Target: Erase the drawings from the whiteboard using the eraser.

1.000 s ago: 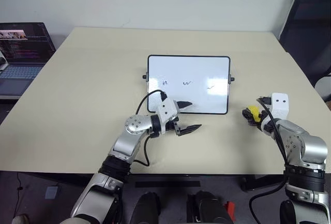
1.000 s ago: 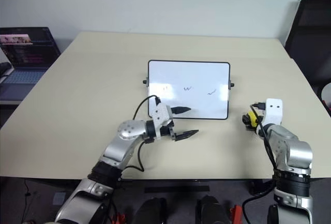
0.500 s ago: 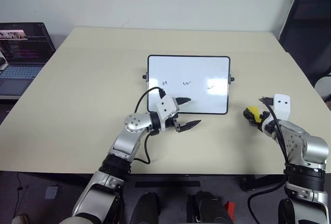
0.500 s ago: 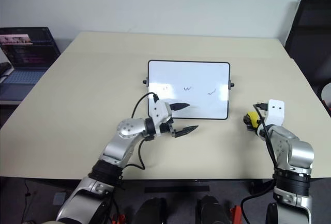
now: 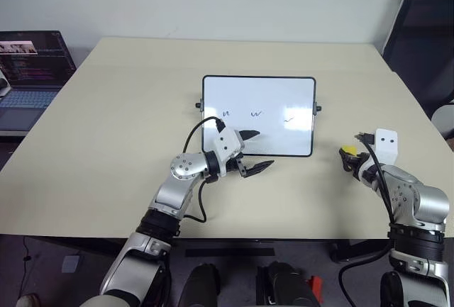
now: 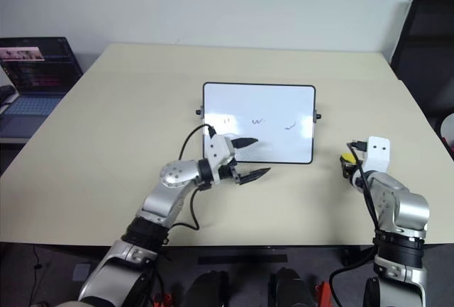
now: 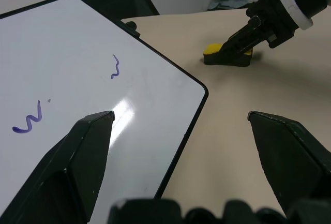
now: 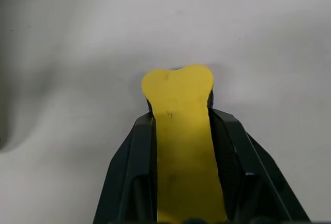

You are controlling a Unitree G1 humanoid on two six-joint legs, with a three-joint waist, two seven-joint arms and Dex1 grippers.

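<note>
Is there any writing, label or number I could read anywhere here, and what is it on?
Whiteboard: three small marker scribbles, loosely like letters; none reads as a sure word.
Laptop screen: lines of text, too small to read.
Yellow eraser: no print seen.
Nothing else carries readable text.

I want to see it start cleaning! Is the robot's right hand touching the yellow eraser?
Touching. In the right wrist view, the right hand has both black fingers pressed against the sides of the eraser.
</note>
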